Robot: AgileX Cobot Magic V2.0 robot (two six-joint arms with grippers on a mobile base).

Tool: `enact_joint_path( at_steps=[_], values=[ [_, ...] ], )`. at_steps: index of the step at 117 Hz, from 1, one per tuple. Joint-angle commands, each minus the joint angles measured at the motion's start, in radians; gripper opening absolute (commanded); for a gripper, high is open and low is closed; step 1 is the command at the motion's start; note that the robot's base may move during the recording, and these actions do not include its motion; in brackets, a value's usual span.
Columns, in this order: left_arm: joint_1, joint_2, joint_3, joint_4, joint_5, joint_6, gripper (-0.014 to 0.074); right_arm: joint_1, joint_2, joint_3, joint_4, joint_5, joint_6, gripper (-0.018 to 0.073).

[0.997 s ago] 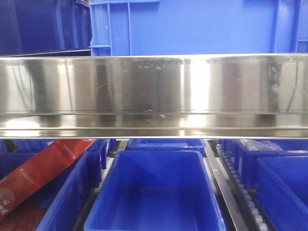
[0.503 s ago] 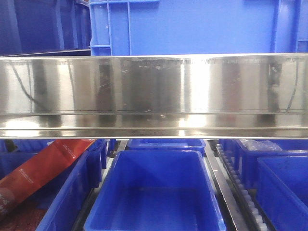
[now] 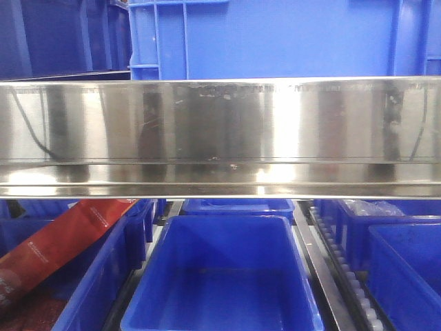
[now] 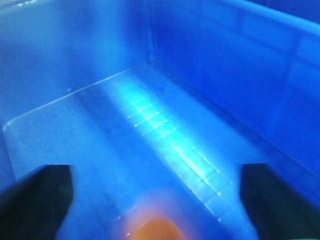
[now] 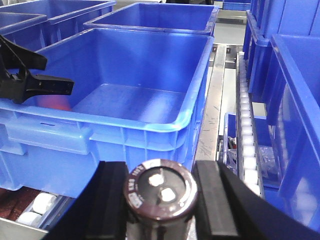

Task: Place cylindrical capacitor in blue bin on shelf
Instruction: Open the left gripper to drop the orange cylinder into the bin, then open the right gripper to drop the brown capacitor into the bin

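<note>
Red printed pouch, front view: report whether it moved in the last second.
No. The red printed pouch lies at the same slant below the shiny stainless-steel shelf rail.

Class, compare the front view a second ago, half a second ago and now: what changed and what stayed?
Only reflections in the shelf's steel rail shifted: a dark curved line near its left end shows more sharply now. The blue bin below and the red packet stayed put.

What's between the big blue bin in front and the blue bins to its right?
Right wrist view: a steel rail and a white roller track run between the blue bin and the right-hand bins.
</note>
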Motion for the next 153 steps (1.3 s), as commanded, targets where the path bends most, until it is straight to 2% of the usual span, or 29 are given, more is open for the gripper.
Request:
enact_joint_path(
  at_steps=[1,22,32,36,37,40,47,48,51,63,94,101,112,130,153],
  values=[
    [-0.006,-0.029,-0.012,-0.009,-0.005,0.0,0.0605,0.002,-0.004,-0.006,0.001,-0.022,-0.004,-0.0143],
    [-0.006,-0.115,-0.012,-0.004,0.075,0.0,0.0584,0.002,-0.004,-0.006,0.001,-0.022,-0.004,-0.0143],
    [-0.001,-0.174,-0.012,0.004,0.127,0.0,0.0499,0.002,-0.004,-0.006,0.001,-0.022,-0.004,-0.0143],
    [-0.001,-0.2,-0.012,0.018,0.15,0.0,0.0435,0.002,-0.004,-0.006,0.001,-0.022,-0.004,-0.0143],
    [-0.001,-0.211,-0.012,0.025,0.159,0.0,0.0389,0.002,-0.004,-0.006,0.001,-0.022,-0.004,-0.0143],
    [-0.001,-0.227,-0.012,0.034,0.175,0.0,0.0357,0.002,-0.004,-0.006,0.0,-0.02,-0.004,-0.0143],
    [-0.001,-0.278,-0.009,0.046,0.216,0.0,0.0182,0.002,-0.004,-0.006,0.0,-0.018,-0.004,-0.0143],
    [-0.001,-0.284,-0.009,0.049,0.216,0.0,0.0182,0.002,-0.004,-0.006,0.0,-0.018,-0.004,-0.0143],
    [-0.001,-0.308,-0.001,0.049,0.227,0.0,0.0093,0.002,-0.004,-0.006,0.0,-0.014,-0.004,-0.0143],
    [-0.001,-0.404,0.061,0.049,0.231,0.0,-0.0115,0.002,-0.004,-0.006,0.0,-0.002,-0.004,-0.0143],
    [-0.001,-0.722,0.38,0.075,0.157,-0.018,-0.0111,0.002,-0.004,-0.006,0.0,-0.002,-0.004,-0.0143],
    [-0.001,-0.801,0.463,0.087,0.118,-0.052,-0.0111,0.002,0.002,-0.01,0.0,-0.007,-0.004,-0.0143],
    [-0.001,-0.923,0.582,0.146,0.074,-0.15,-0.0111,0.002,0.027,-0.033,0.0,-0.007,-0.004,-0.0143],
    [-0.001,-1.095,0.731,0.172,0.045,-0.169,-0.0111,0.015,0.128,-0.153,0.0,0.001,-0.008,-0.0143],
    [-0.001,-1.237,0.817,0.17,0.045,-0.169,-0.0111,0.126,0.361,-0.39,-0.007,0.001,-0.075,-0.0143]
  ],
)
